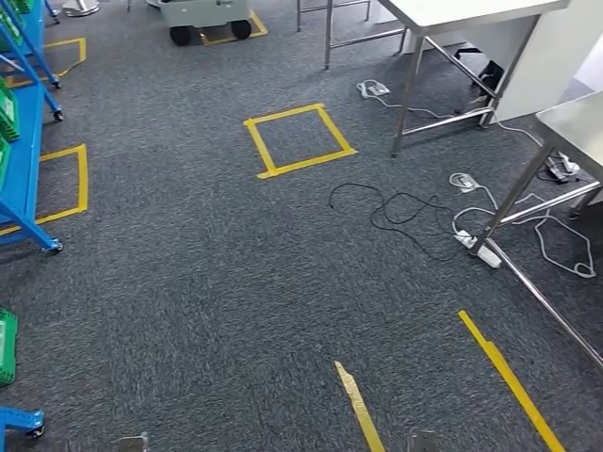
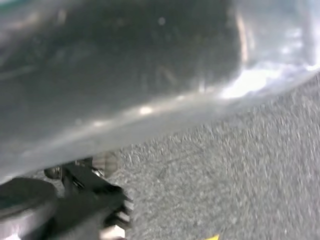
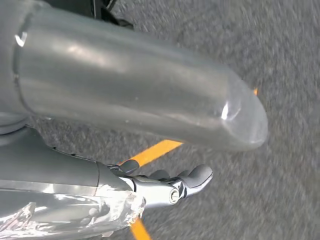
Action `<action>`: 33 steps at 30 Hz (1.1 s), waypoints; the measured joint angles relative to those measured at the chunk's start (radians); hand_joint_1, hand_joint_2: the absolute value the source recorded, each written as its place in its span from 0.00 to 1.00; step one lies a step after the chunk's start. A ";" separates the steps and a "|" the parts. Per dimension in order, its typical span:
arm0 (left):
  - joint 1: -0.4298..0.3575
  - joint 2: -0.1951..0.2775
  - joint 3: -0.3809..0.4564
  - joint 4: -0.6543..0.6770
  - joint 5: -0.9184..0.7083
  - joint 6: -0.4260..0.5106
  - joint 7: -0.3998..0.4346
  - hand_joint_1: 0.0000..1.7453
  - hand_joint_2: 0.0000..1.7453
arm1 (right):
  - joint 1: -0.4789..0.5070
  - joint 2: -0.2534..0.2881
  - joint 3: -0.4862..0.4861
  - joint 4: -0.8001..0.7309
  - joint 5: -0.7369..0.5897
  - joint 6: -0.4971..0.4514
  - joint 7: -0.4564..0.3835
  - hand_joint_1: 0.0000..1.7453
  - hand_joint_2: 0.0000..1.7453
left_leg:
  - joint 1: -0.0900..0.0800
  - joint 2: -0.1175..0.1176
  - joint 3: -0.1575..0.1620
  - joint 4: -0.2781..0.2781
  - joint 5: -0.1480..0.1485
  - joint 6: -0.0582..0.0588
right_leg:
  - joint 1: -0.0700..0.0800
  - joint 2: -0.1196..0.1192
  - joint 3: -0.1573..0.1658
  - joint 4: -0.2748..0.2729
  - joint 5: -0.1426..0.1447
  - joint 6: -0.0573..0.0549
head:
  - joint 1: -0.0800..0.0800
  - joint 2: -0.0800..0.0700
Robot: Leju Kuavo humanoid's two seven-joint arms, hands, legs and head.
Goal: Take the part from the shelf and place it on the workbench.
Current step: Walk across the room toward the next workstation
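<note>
A blue shelf (image 1: 22,179) on castors stands along the left edge of the head view, with green bins (image 1: 7,111) on its levels; what the bins hold is hidden. A white-topped workbench (image 1: 462,11) on steel legs stands at the far right. My right hand (image 3: 166,187) hangs over the grey carpet with its fingers (image 3: 196,177) stretched out, its thick grey thumb (image 3: 143,82) apart from them, and nothing in its grasp. My left hand (image 2: 86,200) is a dark blur beside a big grey blurred surface (image 2: 124,75), and how its fingers lie is unclear.
A yellow tape square (image 1: 299,139) marks the carpet ahead, with yellow strips (image 1: 509,377) nearer. Black and white cables (image 1: 413,212) and a power strip (image 1: 478,247) lie by the table legs. A second steel table (image 1: 576,122) stands at the right and a wheeled cart (image 1: 206,17) at the back.
</note>
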 joint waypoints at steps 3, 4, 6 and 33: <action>-0.001 -0.002 -0.002 -0.004 0.000 0.000 0.000 0.00 0.00 | -0.005 -0.002 -0.004 -0.001 0.000 0.000 -0.001 0.00 0.00 | -0.007 0.028 0.045 -0.081 0.006 0.022 | -0.001 -0.025 0.004 0.015 -0.011 0.028 | 0.000 0.000; 0.000 -0.001 -0.003 -0.005 0.000 0.000 0.000 0.00 0.00 | -0.007 -0.002 -0.005 -0.001 0.000 0.000 -0.001 0.00 0.00 | -0.009 0.019 0.039 -0.079 0.006 0.038 | -0.002 -0.033 0.008 0.016 -0.011 0.034 | 0.003 0.000; 0.003 0.001 -0.003 -0.006 0.000 0.000 0.000 0.00 0.00 | -0.010 -0.002 -0.006 -0.001 0.000 0.000 -0.001 0.00 0.00 | -0.011 -0.001 0.033 -0.082 0.005 0.059 | -0.009 -0.012 0.001 0.033 -0.029 0.044 | 0.007 0.000; 0.014 0.014 -0.045 -0.009 0.063 0.030 0.000 0.00 0.00 | -0.010 -0.004 -0.014 0.001 0.030 0.011 0.013 0.00 0.00 | -0.031 0.036 0.034 -0.089 0.009 0.051 | 0.015 -0.004 -0.042 0.031 0.009 0.009 | 0.017 0.000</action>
